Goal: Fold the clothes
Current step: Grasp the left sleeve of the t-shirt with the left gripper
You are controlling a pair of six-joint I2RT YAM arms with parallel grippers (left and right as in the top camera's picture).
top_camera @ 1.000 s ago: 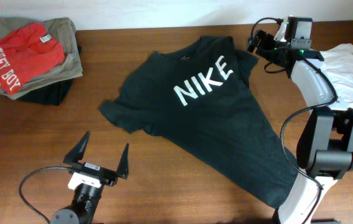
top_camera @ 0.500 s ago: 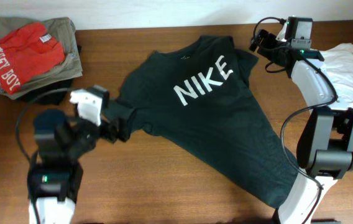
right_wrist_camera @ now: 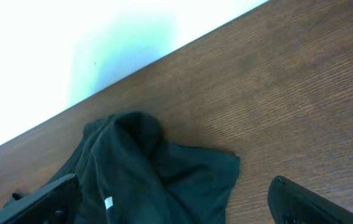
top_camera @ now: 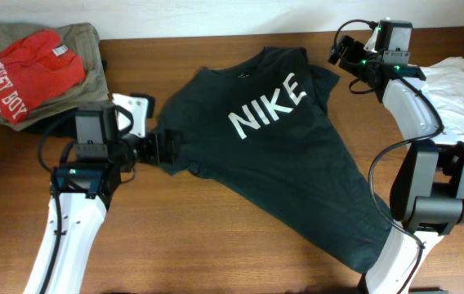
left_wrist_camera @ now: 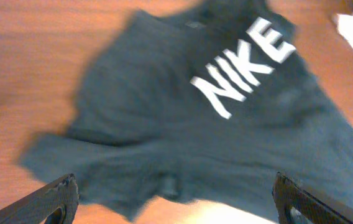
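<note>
Left hand (top_camera: 165, 147) hangs with its fingers spread wide over one sleeve (left_wrist_camera: 58, 163) of the black T-shirt (top_camera: 273, 163). The wrist view is smeared, but the tips are still well above the cloth. Right hand (top_camera: 336, 55) is also spread and empty, poised just beside the opposite sleeve (right_wrist_camera: 204, 171), which lies bunched near the far edge of the tabletop (top_camera: 216, 245).

The shirt lies face up and askew, its white NIKE lettering (top_camera: 266, 104) showing. The collar points toward the far side and the hem trails to the near right, up against the right arm's base. It is rumpled and no fold has been made.

This looks like the opening step — taking hold of both sleeves to pull the shirt flat and square before any folding. The next move probably calls for each hand to drop onto its sleeve edge and pinch a single layer. The two would then draw apart evenly, so the body spreads rather than drags.

Further out, a stack of folded clothes (top_camera: 44, 73) with a red one on top sits at the far left. A white garment (top_camera: 461, 90) lies at the right edge.
</note>
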